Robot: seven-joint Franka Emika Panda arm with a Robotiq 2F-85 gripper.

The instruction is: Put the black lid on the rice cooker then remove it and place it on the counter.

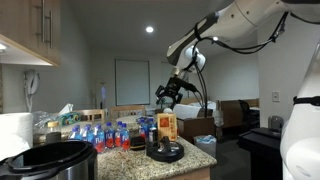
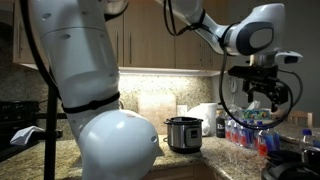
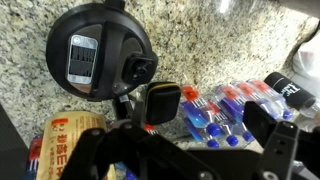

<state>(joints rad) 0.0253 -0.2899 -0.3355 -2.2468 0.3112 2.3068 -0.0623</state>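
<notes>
- the black lid (image 1: 165, 152) lies flat on the counter (image 1: 203, 150), near the worktop's end corner. knob up, untouched.
- wrist view: lid (image 3: 100, 50) on bare granite (image 3: 200, 40). knob side-on and reachable, which probably explains this tilted approach.
- a pale rectangular patch sits on the dome. a sticker; no lettering readable.
- gripper (image 1: 170, 92) hangs high, off to the bottles' side of the lid, well clear. claw spread, holding nothing. both fingers show in the wrist view, bottles visible past them.
- the rice cooker (image 2: 183, 133) stands far along the worktop, toward the back edge and well apart from the lid. silver body, black rim, front panel too small to read.
- judgement: the task's first step is not yet started. the lid needs grasping by the knob, then a long carry over the clutter.
- orange box (image 1: 167, 127) stands just behind the lid. print on its face (image 3: 65, 135) is too blurred to read.
- a cluster of bottles (image 1: 100, 135) with red labels and blue caps fills the middle of the worktop. brand illegible.
- risk, as i judge it: the box crowds the lid on one side, and a wide claw could clip it.
</notes>
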